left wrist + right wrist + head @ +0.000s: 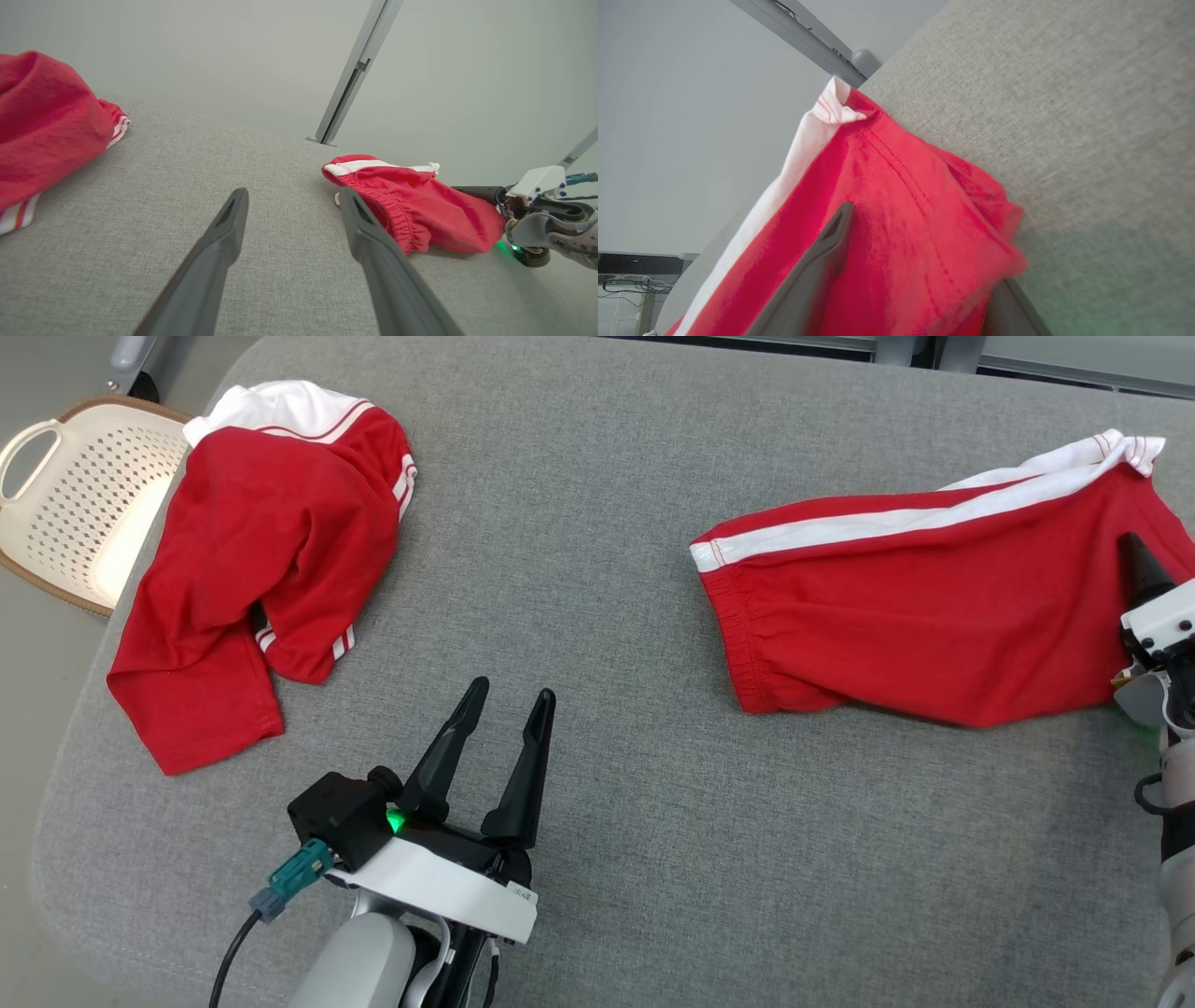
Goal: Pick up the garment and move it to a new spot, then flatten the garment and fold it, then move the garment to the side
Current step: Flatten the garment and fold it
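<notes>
Grey padded desk (597, 569) carrying red shorts (934, 607), right of frame. We are straddling their far-right edge with right tool (920, 252), fingers apart, not clamped. Left tool (512, 691) hovering spread, lower centre. Cloth looking soft, light, floppy; we are judging hem best hold.

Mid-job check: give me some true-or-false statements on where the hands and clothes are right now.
The left hand holds the shirt. False: it is open above bare table.
Cloth of the shorts lies between the right hand's fingers. True.
The basket stands between the two garments. False: the basket sits off the table's corner, beside the shirt.
The shorts lie apart from the shirt. True.
</notes>
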Tool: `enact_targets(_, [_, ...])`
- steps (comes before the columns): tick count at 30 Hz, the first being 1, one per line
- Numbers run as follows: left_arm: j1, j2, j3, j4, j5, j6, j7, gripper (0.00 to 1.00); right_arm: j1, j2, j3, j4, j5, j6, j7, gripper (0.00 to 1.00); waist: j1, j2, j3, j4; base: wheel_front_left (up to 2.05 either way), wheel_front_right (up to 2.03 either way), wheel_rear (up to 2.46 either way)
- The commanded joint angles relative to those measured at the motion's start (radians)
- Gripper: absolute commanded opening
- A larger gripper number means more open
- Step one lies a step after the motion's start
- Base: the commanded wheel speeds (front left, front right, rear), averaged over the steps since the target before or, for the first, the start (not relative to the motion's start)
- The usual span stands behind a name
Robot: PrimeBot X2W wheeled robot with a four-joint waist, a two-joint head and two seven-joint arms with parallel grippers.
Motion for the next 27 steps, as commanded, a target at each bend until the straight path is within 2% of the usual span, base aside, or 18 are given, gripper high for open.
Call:
enact_targets(1, [-0.013, 0.003, 0.001, 0.002, -0.005, -0.002, 0.0, 1.0, 0.029, 0.045, -0.006, 0.053, 0.002, 0.0, 0.012, 0.0, 0.0, -0.0001, 0.001, 0.001, 0.0, 0.0, 0.0])
enact_targets(8, [-0.003, 0.003, 0.012, 0.023, 0.001, -0.002, 0.0, 1.0, 0.033, 0.05, 0.002, 0.008, 0.042, 0.0, -0.084, 0.0, 0.0, -0.0001, -0.027, -0.02, 0.0, 0.0, 0.0])
enact_targets(18, [0.023, 0.003, 0.031, 0.044, 0.022, -0.002, 0.0, 1.0, 0.173, 0.015, 0.046, -0.111, 0.189, -0.001, -0.154, 0.0, 0.0, -0.0001, -0.1, -0.094, 0.0, 0.0, 0.0])
enact_targets(23, [0.045, 0.004, 0.035, 0.053, 0.029, -0.002, 0.0, 1.0, 0.261, -0.027, 0.002, -0.139, 0.246, 0.0, -0.215, 0.0, 0.0, -0.0001, -0.137, -0.131, 0.0, 0.0, 0.0])
enact_targets(27, [0.06, 0.004, 0.038, 0.057, 0.032, -0.002, 0.0, 1.0, 0.316, -0.057, -0.046, -0.116, 0.244, 0.0, -0.277, 0.0, 0.0, -0.0001, -0.161, -0.15, 0.0, 0.0, 0.0])
